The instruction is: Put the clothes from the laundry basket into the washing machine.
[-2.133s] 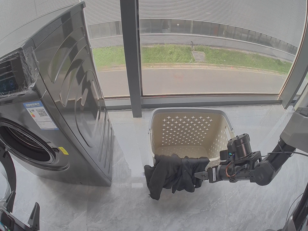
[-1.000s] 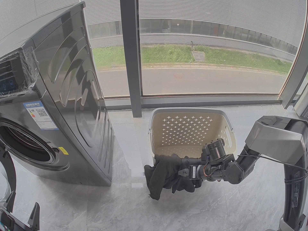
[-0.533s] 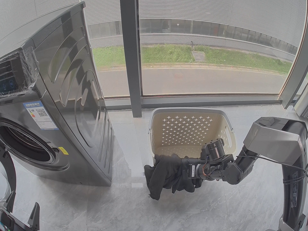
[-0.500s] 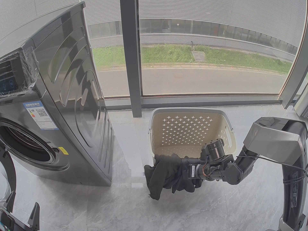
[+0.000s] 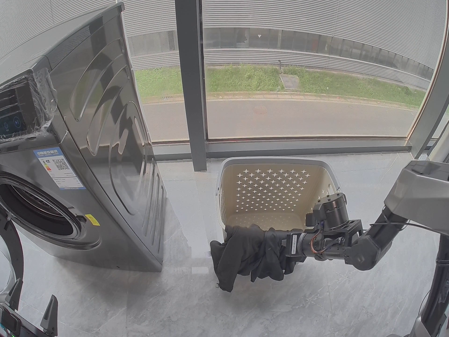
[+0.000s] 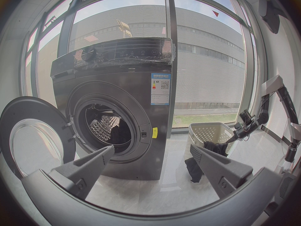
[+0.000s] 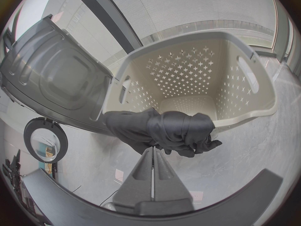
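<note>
Head view: right hand [image 5: 287,249] shut empty beside black garment [image 5: 245,254], which drapes over near rim of laundry basket [image 5: 275,160], mostly hanging outside. Left hand [image 6: 152,148] released, fingers wide, facing washing machine [image 6: 125,88].

Floor [image 5: 290,305]: pale grey, glossy marble-look tiles that run to the window sill at 12 o'clock.
Washing machine [image 5: 98,164]: dark grey front-loader standing on the floor at 9 o'clock, with its round door swung open.
Laundry basket [image 5: 276,161]: cream plastic with star-pierced walls, standing on the floor at 3 o'clock of the machine, near it but apart, close to the window.
Dark clothes [image 5: 248,256]: draped over the basket's 6 o'clock rim and hanging down outside it; whether the lowest end touches the floor cannot be told.
</note>
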You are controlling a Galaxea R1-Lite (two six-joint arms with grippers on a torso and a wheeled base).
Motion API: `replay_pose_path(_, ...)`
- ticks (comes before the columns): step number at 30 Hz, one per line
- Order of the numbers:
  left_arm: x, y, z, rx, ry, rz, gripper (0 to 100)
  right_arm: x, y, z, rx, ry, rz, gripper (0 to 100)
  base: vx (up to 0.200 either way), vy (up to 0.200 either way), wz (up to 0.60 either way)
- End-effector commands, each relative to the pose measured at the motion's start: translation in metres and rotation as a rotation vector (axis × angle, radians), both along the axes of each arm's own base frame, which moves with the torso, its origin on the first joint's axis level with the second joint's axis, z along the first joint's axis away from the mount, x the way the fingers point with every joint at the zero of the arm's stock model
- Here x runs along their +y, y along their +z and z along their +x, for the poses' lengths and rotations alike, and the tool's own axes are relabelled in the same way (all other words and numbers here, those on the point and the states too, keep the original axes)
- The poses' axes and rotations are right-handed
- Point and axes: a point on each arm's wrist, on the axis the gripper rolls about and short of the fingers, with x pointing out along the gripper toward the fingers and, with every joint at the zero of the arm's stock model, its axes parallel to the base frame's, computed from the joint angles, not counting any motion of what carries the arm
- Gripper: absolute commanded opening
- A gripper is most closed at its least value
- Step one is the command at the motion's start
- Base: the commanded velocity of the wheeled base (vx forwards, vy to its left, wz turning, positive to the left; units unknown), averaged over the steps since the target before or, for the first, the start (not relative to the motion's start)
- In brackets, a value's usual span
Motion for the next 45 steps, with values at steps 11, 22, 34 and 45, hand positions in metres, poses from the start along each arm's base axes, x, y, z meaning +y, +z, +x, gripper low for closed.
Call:
replay_pose_path(11, 0.0, -0.004, 0.0, -0.003, 0.001, 0.0, 100, -0.009, 0.003, -0.027, 0.026, 0.016, -0.027, 100, 0.0, 0.0, 0.0)
replay_pose_path(22, 0.0, -0.004, 0.0, -0.003, -0.001, 0.0, 100, 0.006, -0.048, 0.001, 0.101, 0.006, -0.061, 100, 0.0, 0.0, 0.0)
replay_pose_path(34, 0.0, -0.004, 0.0, -0.003, -0.001, 0.0, 100, 0.016, -0.057, 0.028, 0.057, -0.025, -0.059, 100, 0.0, 0.0, 0.0)
replay_pose_path(45, 0.0, -0.004, 0.0, -0.003, 0.001, 0.0, 100, 0.021, -0.059, 0.035, 0.037, -0.027, -0.041, 0, 0.0, 0.0, 0.0)
